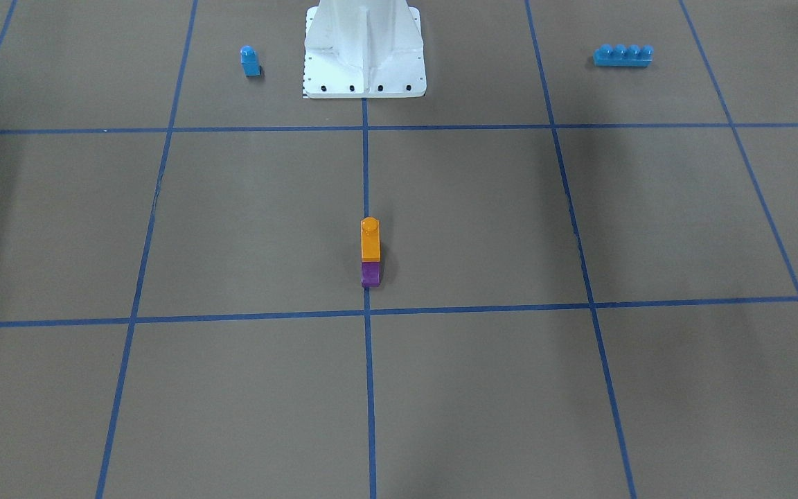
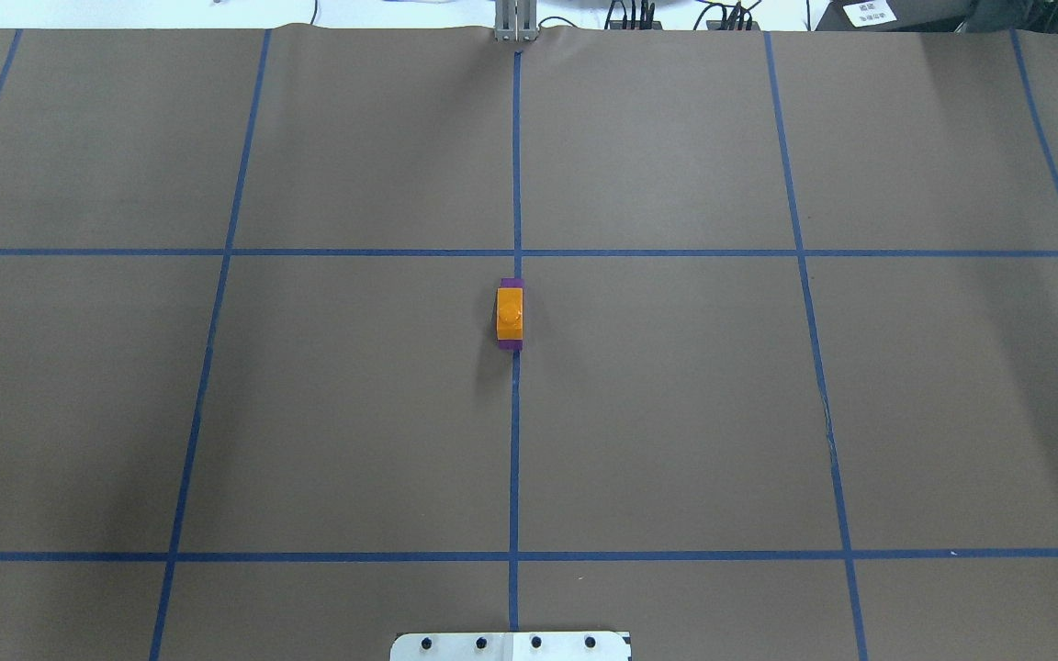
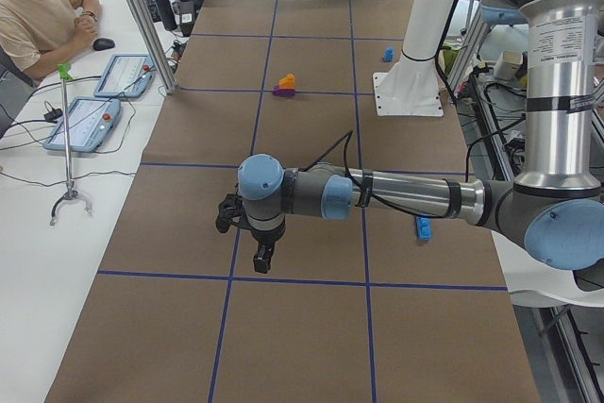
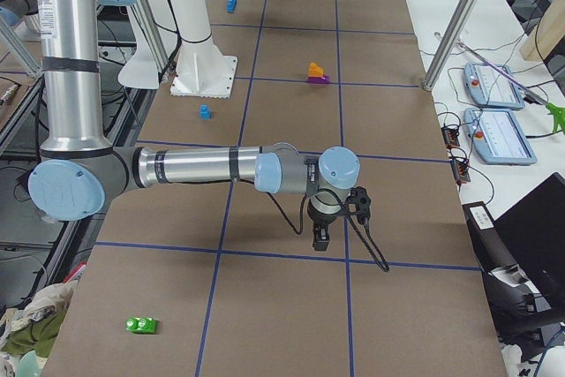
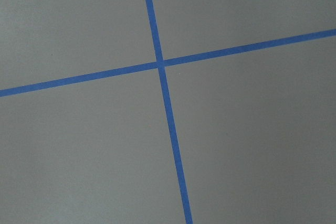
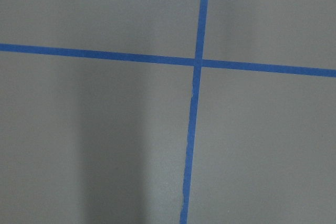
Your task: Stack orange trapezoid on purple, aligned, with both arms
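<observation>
The orange trapezoid (image 1: 370, 240) sat on the purple (image 1: 370, 274), astride the centre tape line (image 2: 514, 441). The front-facing view showed the purple's face in full, the overhead view only slivers of it at either end. Only the side views caught the left gripper (image 3: 263, 257) and the right gripper (image 4: 321, 237), each over the table (image 3: 311, 327) well apart from both blocks, and whether their claws were apart or together could not be told.

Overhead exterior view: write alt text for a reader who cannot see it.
The orange trapezoid sits stacked on the purple block, on the centre line of a brown table gridded with blue tape. A white base plate shows at the bottom edge.
</observation>
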Controlling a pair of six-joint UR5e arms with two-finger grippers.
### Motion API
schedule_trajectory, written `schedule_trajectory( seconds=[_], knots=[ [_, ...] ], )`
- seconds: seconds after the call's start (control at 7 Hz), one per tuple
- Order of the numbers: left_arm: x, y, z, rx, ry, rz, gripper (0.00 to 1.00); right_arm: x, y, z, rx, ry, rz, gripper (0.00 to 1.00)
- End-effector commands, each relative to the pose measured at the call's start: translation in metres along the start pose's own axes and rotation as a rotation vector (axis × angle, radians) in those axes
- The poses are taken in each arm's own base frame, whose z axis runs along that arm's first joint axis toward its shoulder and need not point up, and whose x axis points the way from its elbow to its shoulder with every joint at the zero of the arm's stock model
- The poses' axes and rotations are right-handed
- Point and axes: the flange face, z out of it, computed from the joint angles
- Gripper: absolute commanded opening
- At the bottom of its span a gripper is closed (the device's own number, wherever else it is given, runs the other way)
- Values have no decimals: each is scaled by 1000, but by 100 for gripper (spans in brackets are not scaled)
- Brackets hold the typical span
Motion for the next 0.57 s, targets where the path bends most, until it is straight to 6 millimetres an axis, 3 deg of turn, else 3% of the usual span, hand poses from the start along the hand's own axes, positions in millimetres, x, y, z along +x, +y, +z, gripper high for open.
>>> schedule_trajectory(
  seconds=[0.0, 0.43],
  knots=[
    [2, -2, -2, 3, 0, 1, 100, 3, 4, 2, -5, 3, 5, 100],
    [5, -2, -5, 11, 2, 8, 100, 4, 5, 4, -8, 3, 8, 100]
  ],
)
